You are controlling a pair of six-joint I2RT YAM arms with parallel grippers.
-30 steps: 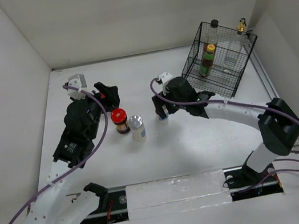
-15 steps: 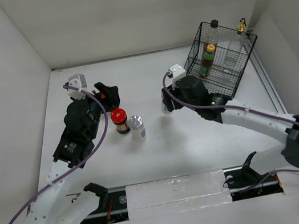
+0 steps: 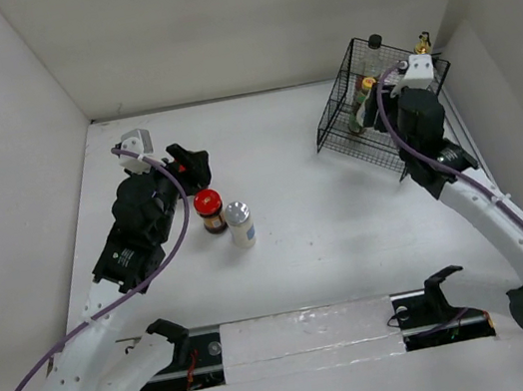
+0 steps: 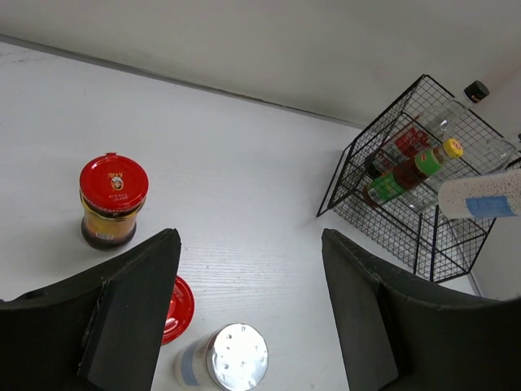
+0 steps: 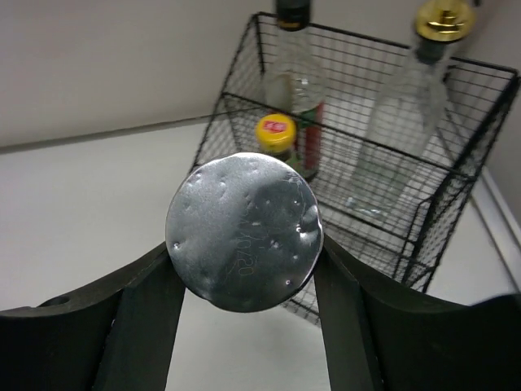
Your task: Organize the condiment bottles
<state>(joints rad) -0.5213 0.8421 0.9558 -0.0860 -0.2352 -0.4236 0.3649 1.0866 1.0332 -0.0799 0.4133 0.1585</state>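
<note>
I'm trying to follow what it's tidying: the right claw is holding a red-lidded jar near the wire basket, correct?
Not quite. The right claw is holding a silver-lidded shaker, not a red-lidded jar, near the black wire basket. The right wrist view shows the round silver lid gripped between the claw's two fingers.

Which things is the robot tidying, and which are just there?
Tidying: held shaker, standing shaker, red-lidded jar, second red-lidded jar, yellow-capped bottle, black-capped bottle, gold-capped bottle.
Just there: wire basket, table.
</note>
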